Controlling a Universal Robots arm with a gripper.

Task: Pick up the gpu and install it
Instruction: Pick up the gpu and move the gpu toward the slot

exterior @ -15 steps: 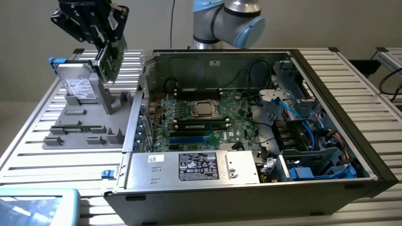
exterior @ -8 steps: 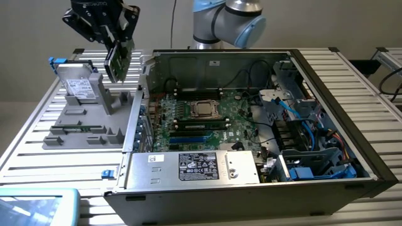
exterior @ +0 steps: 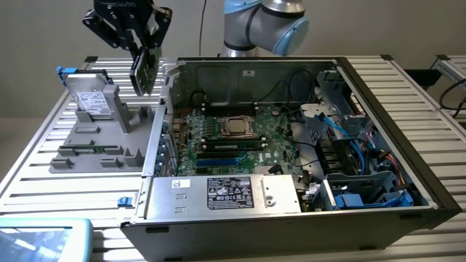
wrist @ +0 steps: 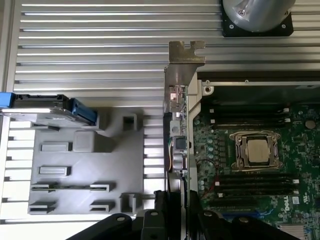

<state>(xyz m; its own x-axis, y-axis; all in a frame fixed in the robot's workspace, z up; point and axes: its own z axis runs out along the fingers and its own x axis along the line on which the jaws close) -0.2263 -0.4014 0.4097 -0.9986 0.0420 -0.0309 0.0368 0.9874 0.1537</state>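
Gripper, exterior view: the gripper sits in the upper left of the frame, its fingers pinching the gpu by its upper edge.
Gpu, exterior view: it hangs on edge below the fingers, clear of every surface, over the strip between the grey holder and the near wall of the computer case.
Key relation: the motherboard lies lower in the frame and toward the exterior view's right, inside the case; the card is just outside that wall.
Arm pose: the arm stands behind the case and reaches toward the exterior view's left, with the gripper pointing down.
Gripper, wrist view: the gripper is clamped on both faces of the card.
Gpu, wrist view: the gpu shows edge-on, its long axis running from the fingers out to its silver bracket, parallel to the case wall.
Sides, wrist view: the motherboard lies on one face's side and the grey holder on the other.
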